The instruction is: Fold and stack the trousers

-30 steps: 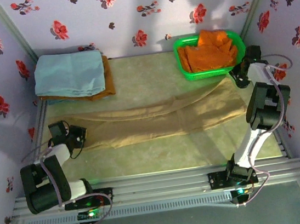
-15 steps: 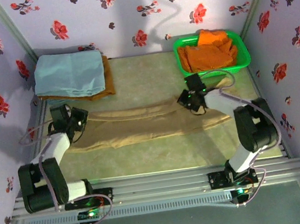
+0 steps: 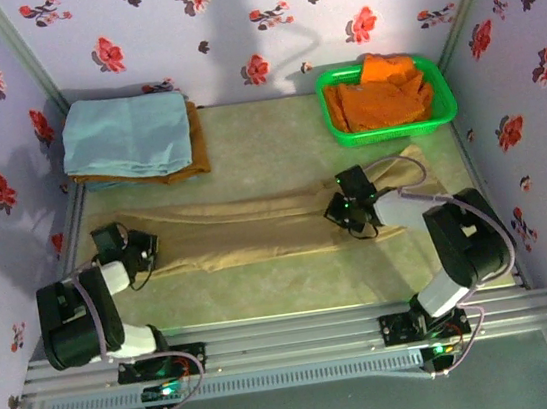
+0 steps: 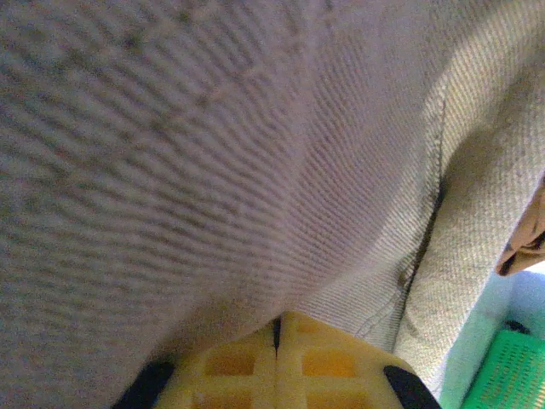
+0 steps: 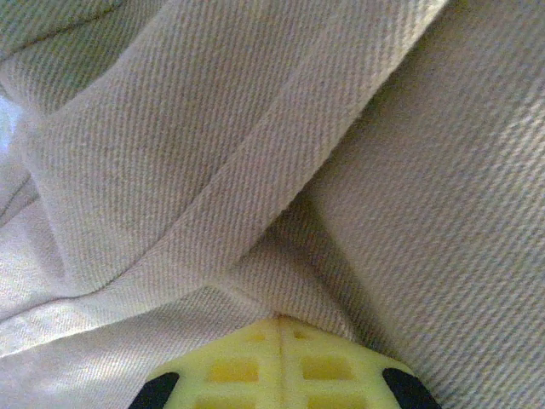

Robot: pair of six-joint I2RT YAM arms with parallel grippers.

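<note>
The tan trousers [image 3: 247, 230] lie lengthwise across the mat, from the left edge to the right side. At their left end my left gripper [image 3: 146, 247] is shut on the cloth. My right gripper [image 3: 347, 211] is shut on a fold of trouser cloth near the middle, and the right end [image 3: 412, 168] curls back behind it. In the left wrist view the yellow fingers [image 4: 247, 366] are closed, with tan twill [image 4: 213, 153] draped over my left gripper [image 4: 277, 322]. In the right wrist view my right gripper [image 5: 279, 324] is closed under a creased fold [image 5: 221, 196].
A green basket [image 3: 440, 92] of bright orange garments stands at the back right. A folded light blue cloth [image 3: 128, 133] rests on a brown-orange piece at the back left. Flowered walls close three sides. A metal rail [image 3: 291, 338] runs along the near edge.
My right arm has swung from beside the basket to mid-table, leaving the trousers' right end about where it was. My left gripper rose towards the back, then came back to the near-left end.
</note>
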